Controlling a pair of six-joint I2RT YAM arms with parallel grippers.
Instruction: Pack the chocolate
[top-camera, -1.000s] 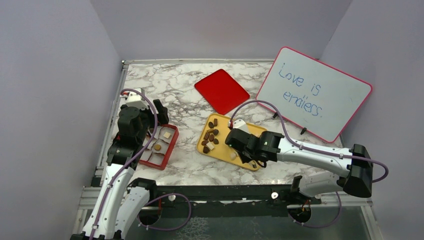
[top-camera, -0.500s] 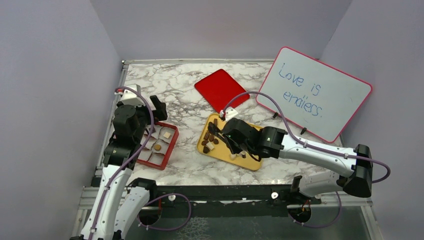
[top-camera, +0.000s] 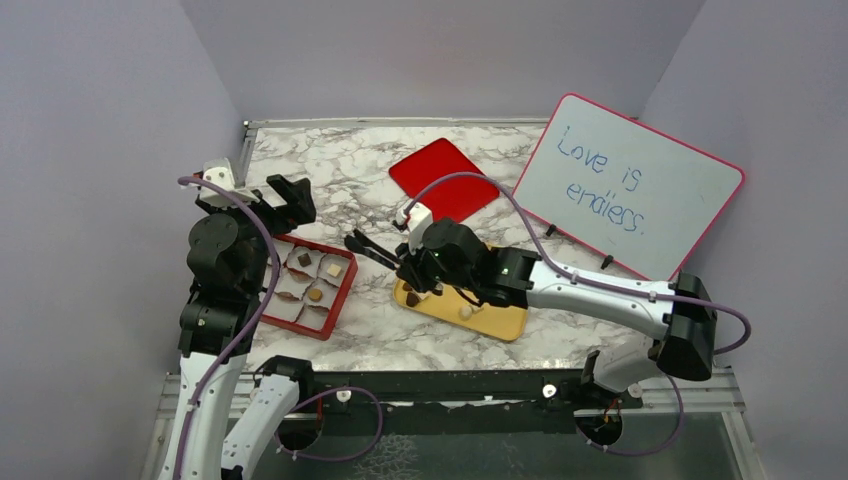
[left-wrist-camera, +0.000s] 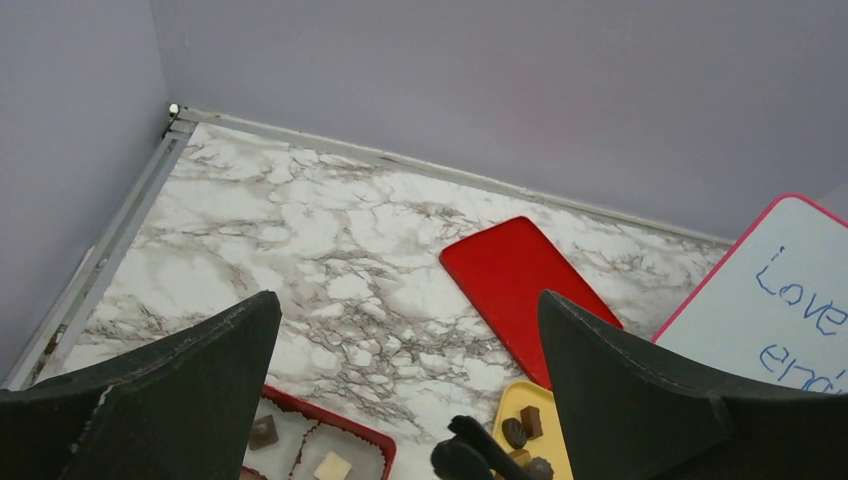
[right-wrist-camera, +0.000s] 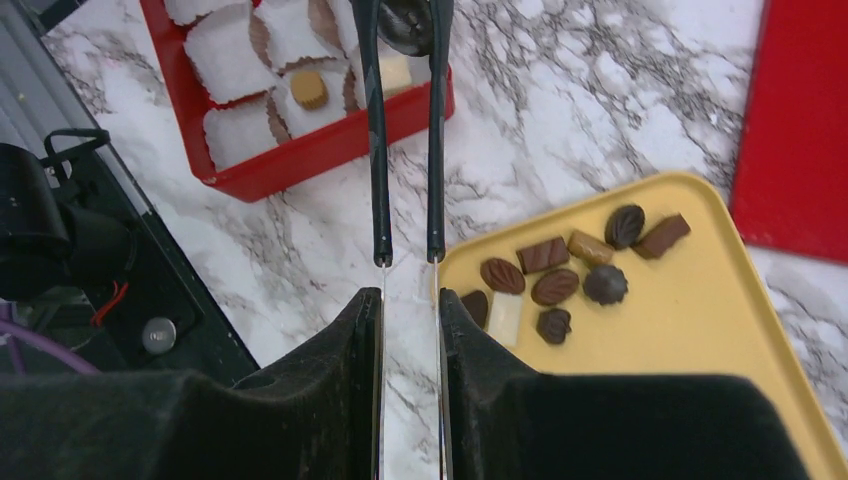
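1. Far left: left gripper (top-camera: 288, 197), fingers spread to full width with nothing between them, raised clear of the work. Corner of the red box (top-camera: 343, 292) just below and behind its fingertips.
2. Next along, just beyond the right tool's tips: that box and its white-lined cells, at least 3 of them filled, with 1 dark piece (top-camera: 304, 259), 1 cream square (top-camera: 334, 269) and 1 tan round (right-wrist-camera: 310, 92).
3. Centre: right gripper (top-camera: 353, 241), long thin fingers drawn narrow, pinching 1 dark rounded chocolate (right-wrist-camera: 405, 22) at the very tips. Poised above the marble between the box and the tray.
4. Behind that gripper's wrist: yellow tray (top-camera: 495, 322), with roughly 10 loose chocolates (right-wrist-camera: 553, 287) clustered at the end nearest the fingers.
5. Farther right, beyond the wrist: red lid (top-camera: 443, 182) flat on the marble table (top-camera: 330, 160), and a whiteboard (top-camera: 630, 190) propped upright.
6. Judged to be mid-delivery, with 1 piece carried from tray to box and not yet released.
7. Next move calls for shifting the tips over an empty cell and lowering until the piece sits in the liner. Then part the fingers only slightly and lift straight up, without nudging the neighbouring pieces.
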